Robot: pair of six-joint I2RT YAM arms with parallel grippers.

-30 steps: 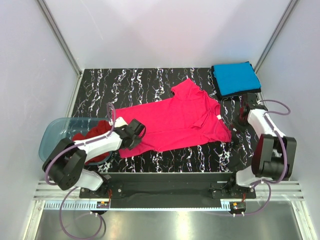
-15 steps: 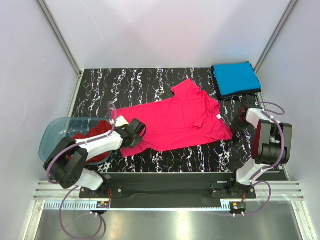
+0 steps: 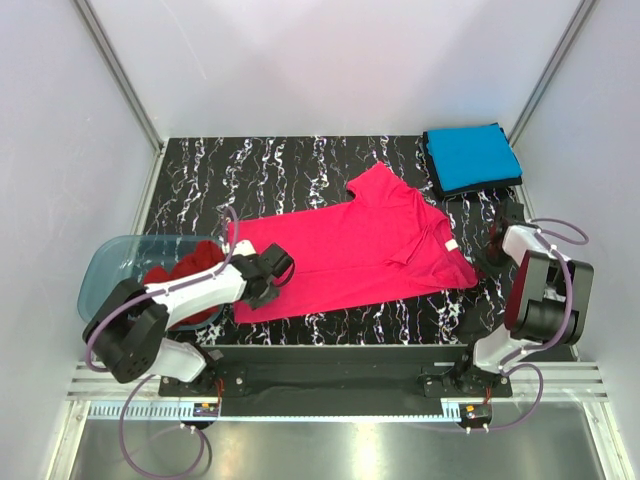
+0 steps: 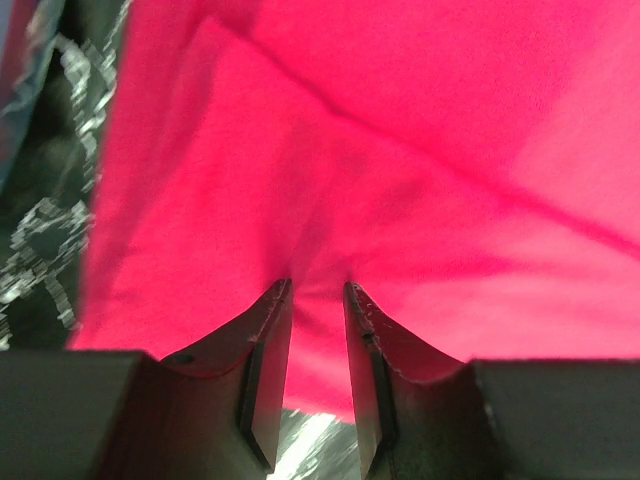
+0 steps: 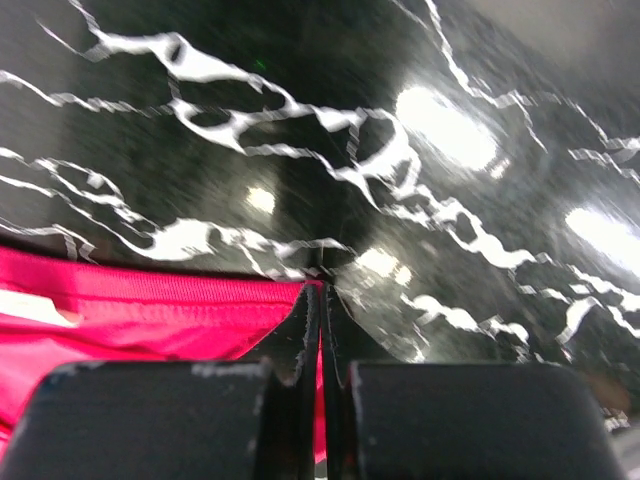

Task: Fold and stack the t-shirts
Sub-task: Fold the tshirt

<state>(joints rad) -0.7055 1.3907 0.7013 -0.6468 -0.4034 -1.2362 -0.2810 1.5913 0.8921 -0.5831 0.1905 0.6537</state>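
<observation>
The left hand [image 4: 315, 290] rests on the pink shirt [image 3: 370, 245]. Its two fingers [image 4: 268, 340] stand slightly apart, with cloth lying beneath the tips and creases fanning out from them. Seen from above, this hand sits at the shirt's near left corner, low over the black, white-veined tabletop [image 3: 290, 165].

The right hand [image 5: 320, 292] is clenched tight on the same shirt. Its fingers press together on the very edge of the cloth at the shirt's right end, and a thin strip of pink shows between them.

The pink shirt lies spread flat across the middle of the tabletop, reaching from one hand to the other, with one sleeve pointing toward the far side.

A folded blue shirt [image 3: 470, 158] rests in the far right corner, well apart from the pink one. At the near left a translucent tub [image 3: 105, 265] holds a crumpled red shirt [image 3: 185, 275], just beside the left arm.
</observation>
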